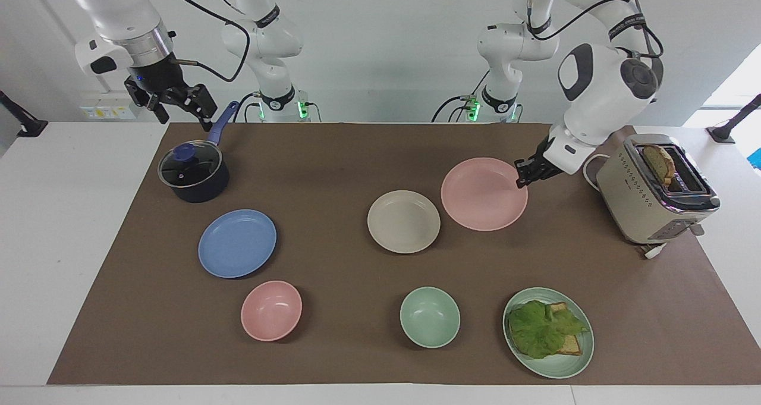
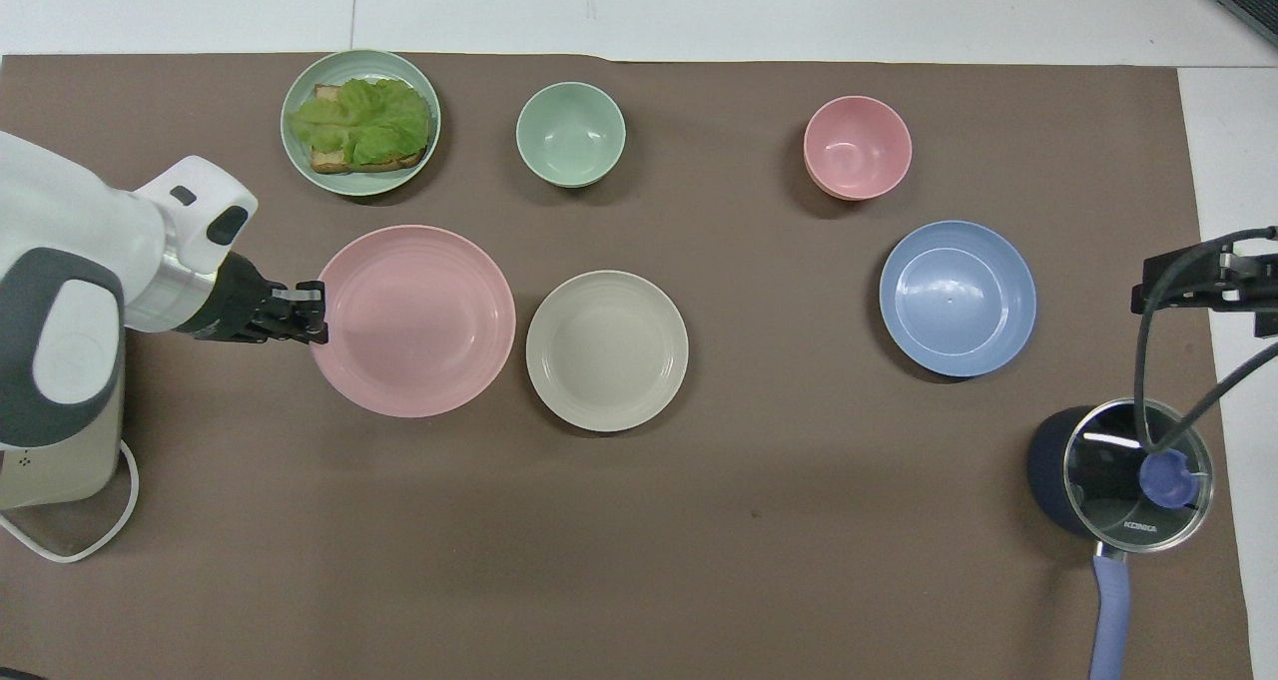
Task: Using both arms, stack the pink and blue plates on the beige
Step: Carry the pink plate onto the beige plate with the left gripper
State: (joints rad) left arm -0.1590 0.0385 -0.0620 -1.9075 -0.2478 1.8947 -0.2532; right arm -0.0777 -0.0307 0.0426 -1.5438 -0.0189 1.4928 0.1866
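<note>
**A:** Where do you stand right now?

**B:** Your left hand (image 1: pixel 523 178) is clamped on the rim of the round, shallow, pale pink plate (image 1: pixel 483 194), carrying it in the air just beside the round cream-beige plate (image 1: pixel 403 221), which lies mid-surface. The pink plate hangs from one edge only, so its free side reaches toward the beige one. The round medium-blue plate (image 1: pixel 236 242) lies untouched toward the right arm's end. Your right hand (image 1: pixel 175 103) waits with its fingers apart over the blue-handled dark saucepan with the glass lid (image 1: pixel 193 173).

**A:** What could go wrong from here?

**B:** A one-edge pinch is likely weak: move fast and the plate may swivel or slip out. Lower it too early and its free rim could catch the beige rim and push that plate along the brown mat (image 1: pixel 333 155). Let go off-centre and it would probably sit tilted, leaving a poor seat for the blue plate. Also watch the right arm's cable near the saucepan's handle when it heads down.
</note>
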